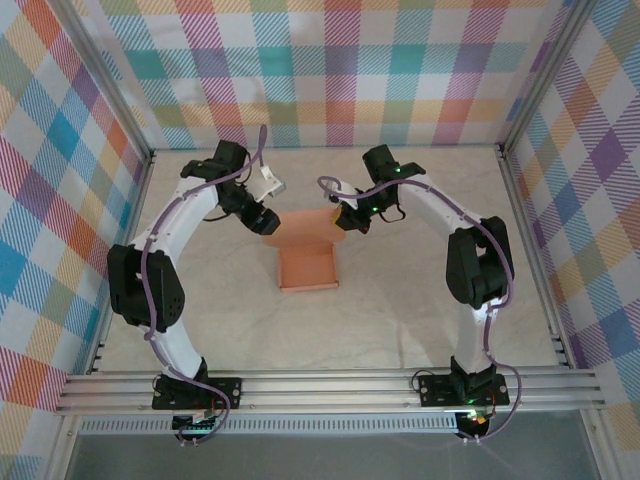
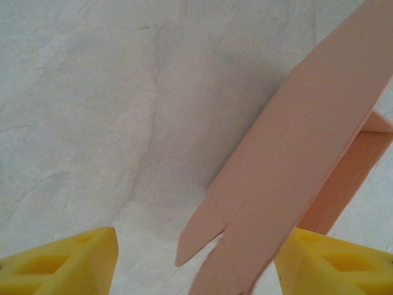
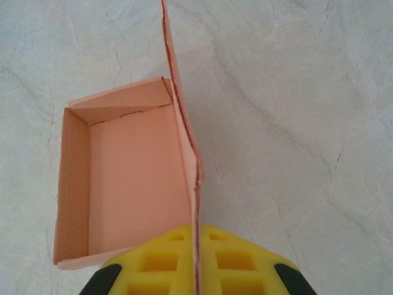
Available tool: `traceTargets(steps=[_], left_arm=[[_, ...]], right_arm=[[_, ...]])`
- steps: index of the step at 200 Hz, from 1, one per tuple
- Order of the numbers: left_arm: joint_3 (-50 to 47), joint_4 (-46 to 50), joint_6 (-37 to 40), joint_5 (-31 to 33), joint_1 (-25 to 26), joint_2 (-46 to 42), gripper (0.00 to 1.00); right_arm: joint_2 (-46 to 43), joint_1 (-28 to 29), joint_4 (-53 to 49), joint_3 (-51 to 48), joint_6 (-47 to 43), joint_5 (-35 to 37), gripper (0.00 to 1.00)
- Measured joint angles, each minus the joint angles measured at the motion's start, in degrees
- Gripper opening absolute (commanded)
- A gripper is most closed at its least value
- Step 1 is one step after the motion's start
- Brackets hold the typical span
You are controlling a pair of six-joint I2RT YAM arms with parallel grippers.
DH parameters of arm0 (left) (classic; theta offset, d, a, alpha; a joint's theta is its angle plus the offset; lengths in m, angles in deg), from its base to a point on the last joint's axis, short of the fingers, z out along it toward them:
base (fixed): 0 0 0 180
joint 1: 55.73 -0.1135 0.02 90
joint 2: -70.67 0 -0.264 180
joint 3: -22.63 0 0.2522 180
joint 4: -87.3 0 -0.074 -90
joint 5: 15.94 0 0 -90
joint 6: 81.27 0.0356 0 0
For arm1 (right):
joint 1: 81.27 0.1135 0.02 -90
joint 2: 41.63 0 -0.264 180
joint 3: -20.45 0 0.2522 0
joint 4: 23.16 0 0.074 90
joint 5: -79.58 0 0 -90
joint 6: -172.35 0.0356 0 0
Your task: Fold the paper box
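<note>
Checked pastel walls [image 1: 330, 70] enclose a white, creased worktop [image 1: 400, 320], at whose near edge two white-and-black arms are bolted.

The right gripper [image 1: 345, 215] [image 3: 198, 239] is seen clenched: its two yellow fingers [image 3: 166, 252] are pressed together on the edge of a tall upright panel of the one salmon-orange paper box of thin card [image 1: 308, 265] [image 3: 132, 178]. In the right wrist view, that panel is seen edge-on, with an open rectangular tray joined to its left side, its low walls raised and its inside bare.

The left gripper [image 1: 268, 222] [image 2: 196, 246] is held released, its two yellow fingers [image 2: 67, 264] set well apart. Between them a slanted panel of the box [image 2: 307, 141] with a slit flap is seen, close to the right-hand finger; whether it is touched cannot be told.

The box is placed near the middle of the worktop, between the two grippers, with its tray toward the arm bases.
</note>
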Motion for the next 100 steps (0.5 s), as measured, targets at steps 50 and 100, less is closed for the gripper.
traceTargets(steps=[50,100], left_arm=[[0.0,1.9,1.3,-1.7,-1.0,0.0,0.52],[0.0,2.3,2.1,-2.0,-1.0,1.8,0.36]], right_arm=[[0.0,0.0,-0.9,0.0,0.0,-0.4,0.00],[0.0,0.0,-1.4,0.1,0.0,-0.6,0.00]])
